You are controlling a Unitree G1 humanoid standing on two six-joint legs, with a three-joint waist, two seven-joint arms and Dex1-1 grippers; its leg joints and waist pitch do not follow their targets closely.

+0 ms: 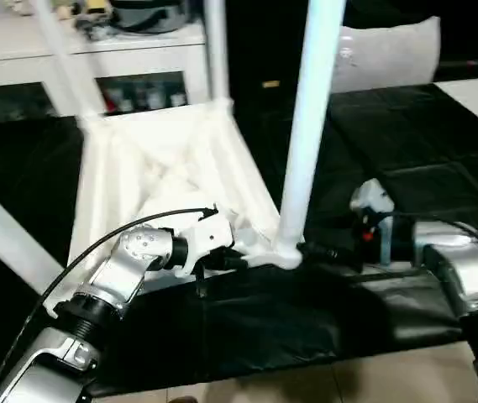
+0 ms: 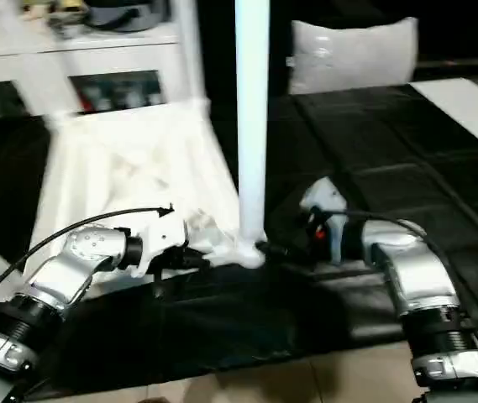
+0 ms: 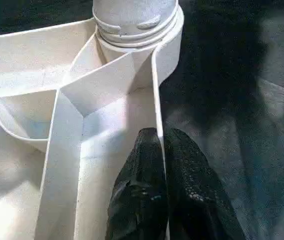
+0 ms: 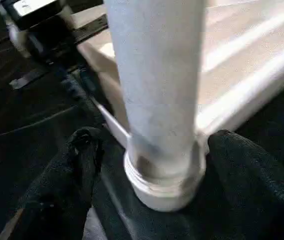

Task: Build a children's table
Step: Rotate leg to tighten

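Right wrist view: my right claw (image 4: 146,165) stood wide around the near leg (image 1: 310,126) base at its corner socket, not clamped. Left claw (image 3: 164,175) was pinched shut on the upturned tabletop (image 1: 171,168) rim. Risk: leg wobbling loose, top sliding. Beyond: cabinet (image 1: 79,59), cushion (image 2: 352,54).

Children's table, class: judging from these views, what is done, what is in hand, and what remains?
Done: the upturned table top carries legs, and the near leg stands upright in its corner socket.
In hand: the left end effector pinches the top's side wall; the right end effector's fingers stand open either side of that leg's base.
Left: whether all four legs are seated cannot be told; then turning it upright.
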